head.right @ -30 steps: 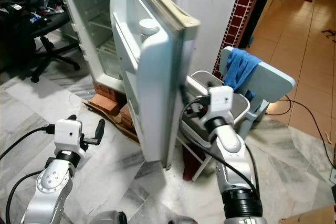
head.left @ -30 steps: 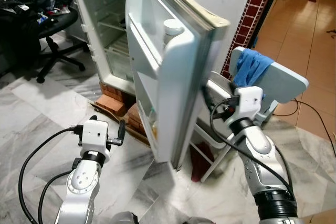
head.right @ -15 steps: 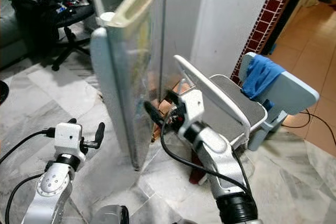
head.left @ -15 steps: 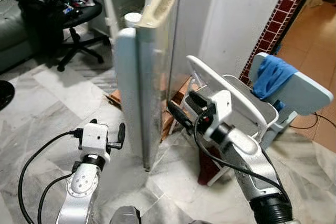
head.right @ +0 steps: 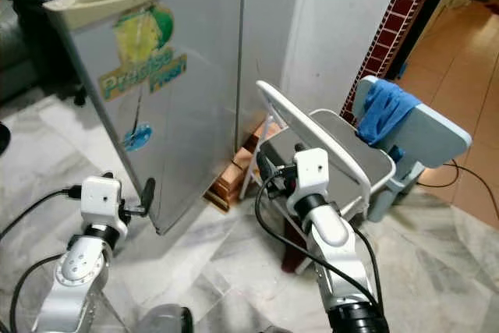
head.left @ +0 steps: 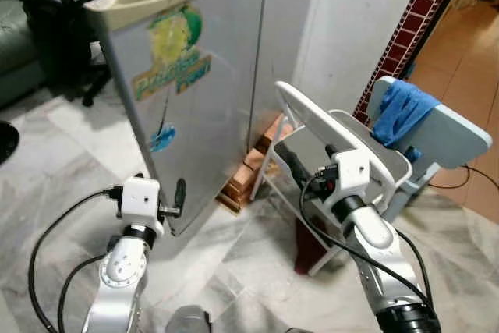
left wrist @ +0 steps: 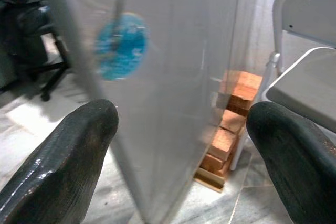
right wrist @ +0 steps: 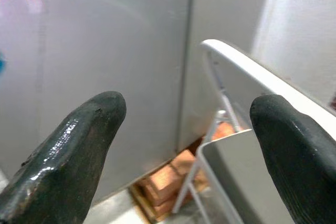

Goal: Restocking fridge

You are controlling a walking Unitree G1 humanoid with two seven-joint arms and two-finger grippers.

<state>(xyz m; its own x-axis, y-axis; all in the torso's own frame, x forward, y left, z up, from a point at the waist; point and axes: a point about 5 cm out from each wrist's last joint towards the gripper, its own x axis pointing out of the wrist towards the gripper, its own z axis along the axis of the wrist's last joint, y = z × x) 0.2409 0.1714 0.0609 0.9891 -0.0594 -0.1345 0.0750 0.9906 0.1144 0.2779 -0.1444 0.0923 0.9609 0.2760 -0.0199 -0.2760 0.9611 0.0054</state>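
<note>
Fridge door [head.left: 191, 91] stands well open, its free edge not yet seated. Left hand [head.left: 179, 195] and right hand [head.left: 287, 160] are both spread wide, holding nothing. Judged: restocking appears done; closing remains.

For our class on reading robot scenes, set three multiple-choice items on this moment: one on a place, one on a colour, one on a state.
1. Where do the bricks lie?
A. under the fridge
B. on the white chair
C. on the grey chair

2. What colour is the cloth?
A. red
B. blue
C. yellow

3. How are the right gripper fingers?
A. shut on the cloth
B. shut, empty
C. open, empty

Answers: 1 A, they are stacked at the fridge's base; 2 B, it hangs blue over the grey chair; 3 C, the wrist view shows a wide gap.
</note>
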